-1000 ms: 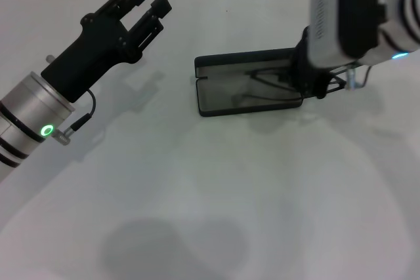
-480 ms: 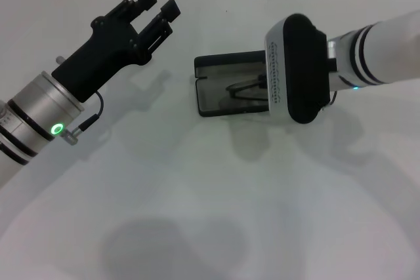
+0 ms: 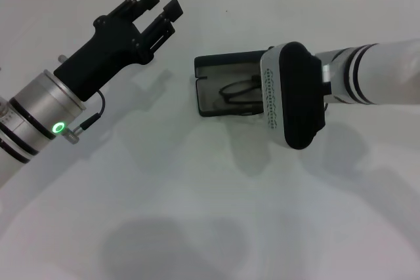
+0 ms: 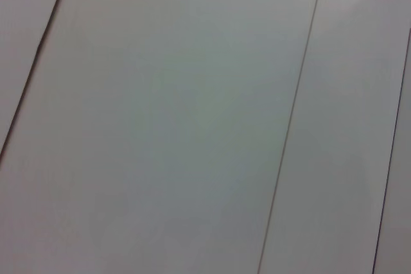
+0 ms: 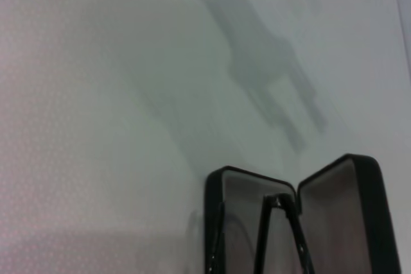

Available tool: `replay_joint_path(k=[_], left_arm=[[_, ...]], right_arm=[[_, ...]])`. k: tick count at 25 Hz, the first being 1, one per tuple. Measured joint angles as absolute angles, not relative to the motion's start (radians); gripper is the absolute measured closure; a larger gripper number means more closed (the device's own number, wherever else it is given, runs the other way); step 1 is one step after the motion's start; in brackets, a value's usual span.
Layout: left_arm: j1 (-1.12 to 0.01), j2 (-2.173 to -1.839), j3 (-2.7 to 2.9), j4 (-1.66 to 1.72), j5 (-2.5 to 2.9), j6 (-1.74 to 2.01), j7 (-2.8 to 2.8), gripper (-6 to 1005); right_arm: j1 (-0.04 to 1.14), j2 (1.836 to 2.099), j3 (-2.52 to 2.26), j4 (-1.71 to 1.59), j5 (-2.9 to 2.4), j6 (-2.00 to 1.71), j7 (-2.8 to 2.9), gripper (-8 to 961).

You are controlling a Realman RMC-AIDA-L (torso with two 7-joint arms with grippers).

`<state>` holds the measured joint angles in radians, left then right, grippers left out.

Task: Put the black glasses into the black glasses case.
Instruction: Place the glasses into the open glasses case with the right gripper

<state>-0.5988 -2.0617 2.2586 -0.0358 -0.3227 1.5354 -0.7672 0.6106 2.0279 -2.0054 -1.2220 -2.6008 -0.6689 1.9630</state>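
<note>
The black glasses case [image 3: 223,62] lies open in the middle of the table, grey lining up. The black glasses [image 3: 237,90] lie inside it, frame and temple arms showing against the lining. My right arm's white and black wrist housing [image 3: 292,96] hangs over the case's right end and hides the right gripper. In the right wrist view the open case [image 5: 369,210] shows with the glasses [image 5: 264,235] in it. My left gripper [image 3: 157,6] is open and empty, held above the table at the far left, well apart from the case.
The white table [image 3: 197,195] carries nothing else. The wall's foot runs along the far edge. The left wrist view shows only pale panels with thin seams [image 4: 292,120].
My right arm has swung left and toward me, so its wrist housing now covers the case's right end. The glasses lie lower in the case. My left gripper has shifted slightly right.
</note>
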Motion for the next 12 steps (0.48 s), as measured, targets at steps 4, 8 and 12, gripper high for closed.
replay_joint_path(k=[4,8,12], left_arm=[[-0.599,-2.062,2.258,-0.037,-0.321,1.535,-0.769,437],[-0.600,-2.061,2.258,-0.035,-0.320,1.535,-0.770,437],[-0.601,-2.059,2.260,-0.032,-0.320,1.535,-0.771,437]], right_arm=[[0.582,2.028,-2.042,-1.213,-2.626,-0.591,1.963,887],[0.561,2.028,-2.066,-1.206,-2.640,-0.525,1.962,885],[0.560,2.028,-2.077,-1.182,-2.640,-0.475,1.960,883]])
